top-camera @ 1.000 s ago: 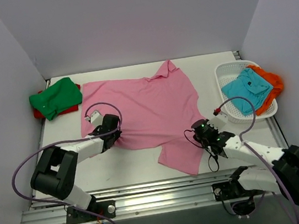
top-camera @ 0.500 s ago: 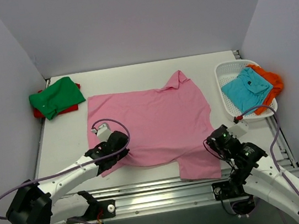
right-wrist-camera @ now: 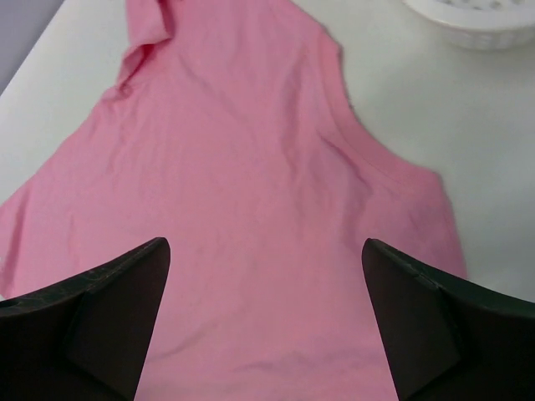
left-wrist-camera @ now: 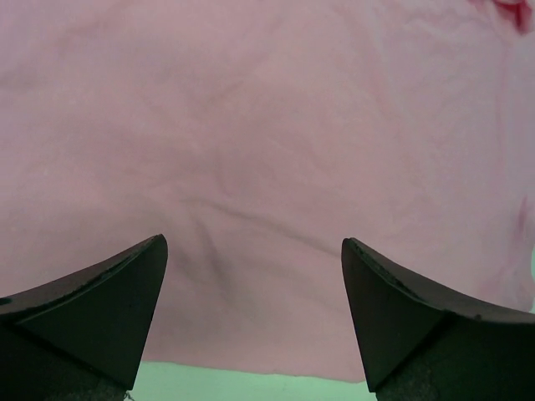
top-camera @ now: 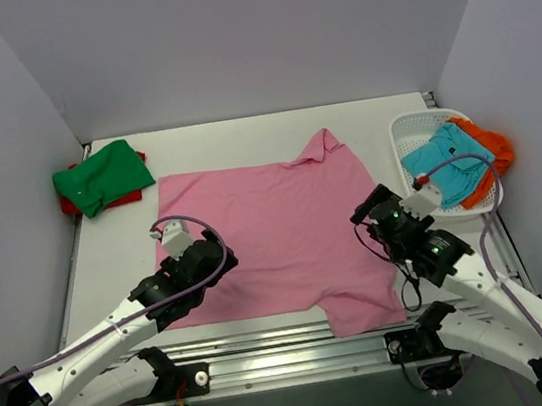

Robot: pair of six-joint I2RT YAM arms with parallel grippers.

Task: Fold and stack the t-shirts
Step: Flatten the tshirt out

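The large pink collared t-shirt (top-camera: 275,228) lies spread flat across the middle of the table, collar toward the right. My left gripper (top-camera: 214,258) hovers over its near left hem, open, with only pink cloth (left-wrist-camera: 267,125) below the gap (left-wrist-camera: 252,242). My right gripper (top-camera: 371,211) is above the shirt's right side, also open and holding nothing (right-wrist-camera: 266,242); pink cloth (right-wrist-camera: 251,150) fills the middle of that view. A green t-shirt (top-camera: 100,174) lies on a red one (top-camera: 132,195) at the back left. A teal t-shirt (top-camera: 447,163) and an orange one (top-camera: 490,147) sit in the basket.
The white mesh basket (top-camera: 404,131) stands at the back right, and its rim (right-wrist-camera: 476,21) shows in the right wrist view. The shirt's near side lies close to the table's front edge (left-wrist-camera: 251,386). Grey walls close in the table on three sides.
Both grippers dragged the pink shirt toward the near edge, then opened and let it go. Both have since risen and moved back over the cloth, and the shirt lies flatter.
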